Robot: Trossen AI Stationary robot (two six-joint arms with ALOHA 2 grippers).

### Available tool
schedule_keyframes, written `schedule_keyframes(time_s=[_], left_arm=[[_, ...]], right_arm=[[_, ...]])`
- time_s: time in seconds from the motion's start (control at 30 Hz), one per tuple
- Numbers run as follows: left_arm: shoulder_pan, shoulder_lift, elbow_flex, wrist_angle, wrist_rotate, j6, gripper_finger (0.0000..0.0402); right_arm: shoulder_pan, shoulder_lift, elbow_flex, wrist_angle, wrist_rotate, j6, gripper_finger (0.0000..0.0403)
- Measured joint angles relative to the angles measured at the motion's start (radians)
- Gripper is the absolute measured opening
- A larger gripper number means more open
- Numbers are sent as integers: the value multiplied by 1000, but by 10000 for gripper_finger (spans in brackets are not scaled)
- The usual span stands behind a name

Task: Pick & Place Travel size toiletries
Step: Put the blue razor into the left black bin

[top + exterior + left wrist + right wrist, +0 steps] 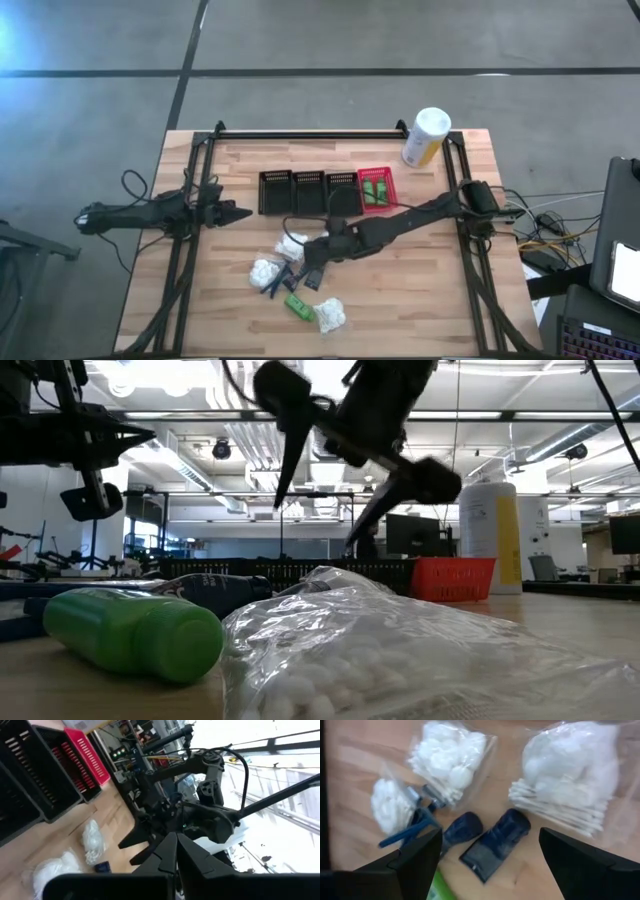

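Observation:
My right gripper [490, 837] hangs open above the pile of toiletries near the table's middle [308, 268], touching nothing. Below its fingers lie a dark blue tube [496, 842], a second one [462, 830] and blue razors [410, 831]. White bundles of swabs in clear bags [449, 755] [570, 765] [387, 806] lie flat around them. A green bottle [298, 305] lies on its side nearer the near edge, beside another white bundle [330, 315]. More green bottles [376, 190] sit in the red basket. My left gripper [238, 212] waits shut at the table's left.
Three black mesh baskets [308, 191] stand in a row left of the red basket [377, 172] toward the far edge. A tall white-and-yellow canister [425, 137] stands at the far right corner. Bare wood [420, 290] lies right of the pile.

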Motion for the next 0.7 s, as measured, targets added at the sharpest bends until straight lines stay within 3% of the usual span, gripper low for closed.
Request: schedule_keyframes(time_s=[0.13,0.3,0.47,0.7], left_arm=[[0,21,11,-38,-8,0,16],[0,133,105,-91,-95,36,53],[-11,361,256,-120,-102,123,86],[-139,765,530,-392,-207,158,90]], right_arm=[[17,-67,1,-62,7,-11,327],[15,-144,-25,-254,9,-87,337],[9,-216,-63,-380,9,-239,348],[19,-316,-153,-458,11,-399,353]])
